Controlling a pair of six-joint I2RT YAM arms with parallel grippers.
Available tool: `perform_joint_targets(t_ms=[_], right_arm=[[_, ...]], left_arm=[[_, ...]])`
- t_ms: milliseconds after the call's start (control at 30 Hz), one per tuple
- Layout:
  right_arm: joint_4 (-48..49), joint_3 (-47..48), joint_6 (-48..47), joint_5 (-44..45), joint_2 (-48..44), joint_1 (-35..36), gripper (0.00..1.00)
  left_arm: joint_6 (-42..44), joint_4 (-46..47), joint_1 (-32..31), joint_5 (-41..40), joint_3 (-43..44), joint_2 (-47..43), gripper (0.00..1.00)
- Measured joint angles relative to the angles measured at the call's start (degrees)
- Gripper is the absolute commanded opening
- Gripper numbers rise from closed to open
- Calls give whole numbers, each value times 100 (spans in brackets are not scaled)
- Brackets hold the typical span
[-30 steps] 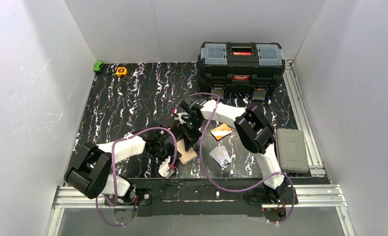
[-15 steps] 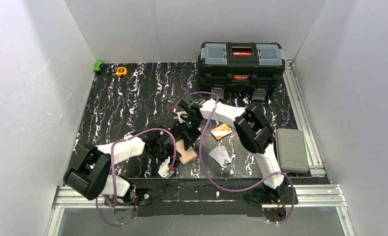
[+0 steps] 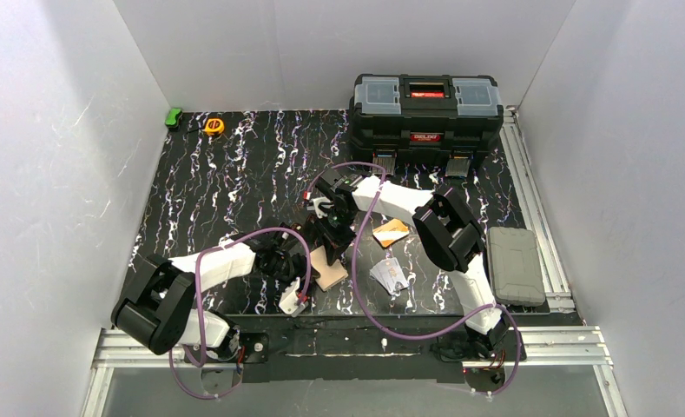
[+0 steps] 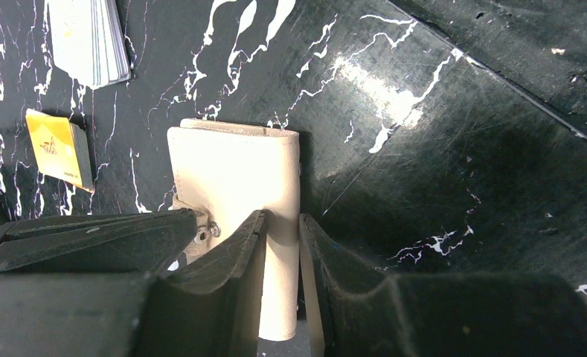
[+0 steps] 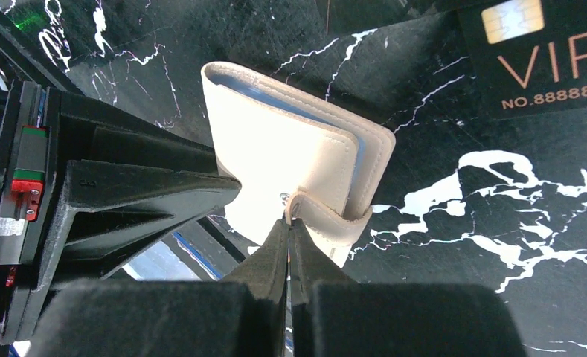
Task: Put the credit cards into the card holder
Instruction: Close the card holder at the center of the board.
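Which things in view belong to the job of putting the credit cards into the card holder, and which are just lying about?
Job: card holder, gripped by left claw and right claw; orange-yellow card; silver-white cards; black VIP card.
Lying about: black toolbox; yellow tape measure; small green object; grey case.

The table [image 3: 234,191] is black with white squiggly lines. A big black toolbox [image 3: 425,109] sits at the upper right. A yellow tape measure [image 3: 214,126] and a small green thing [image 3: 174,116] lie at the upper left. An orange card [image 3: 391,232] and silver cards [image 3: 390,274] lie in the lower middle. A grey case [image 3: 515,264] lies at the right edge.
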Motion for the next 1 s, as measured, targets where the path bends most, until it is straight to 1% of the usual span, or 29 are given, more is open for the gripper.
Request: perform_joint_targets(t_ms=[367,533,567,600,633,800,1000], right_arm=[[-127,0,-13,245,-57,9,1],[-184,-195,-59,616,-323,9,1],[-245,-203,-68,715,-396,4,6],[-264,-205,-72,802,-461,0,13],[-264,-203,-76,872,-529,-2,16],[-249,-203,-83,968,-719,-9,23],[-249,-203,-57,955,-719,-2,38]], left_arm=[[0,28,-2,9,-17,-9,22],[0,66,-24,31,-39,-15,22],[0,68,-35,35,-42,-15,22],[0,72,-39,35,-44,-15,22],[0,81,-44,37,-50,-20,22],[0,127,-46,46,-92,-48,21],[0,164,-59,48,-127,-79,21]])
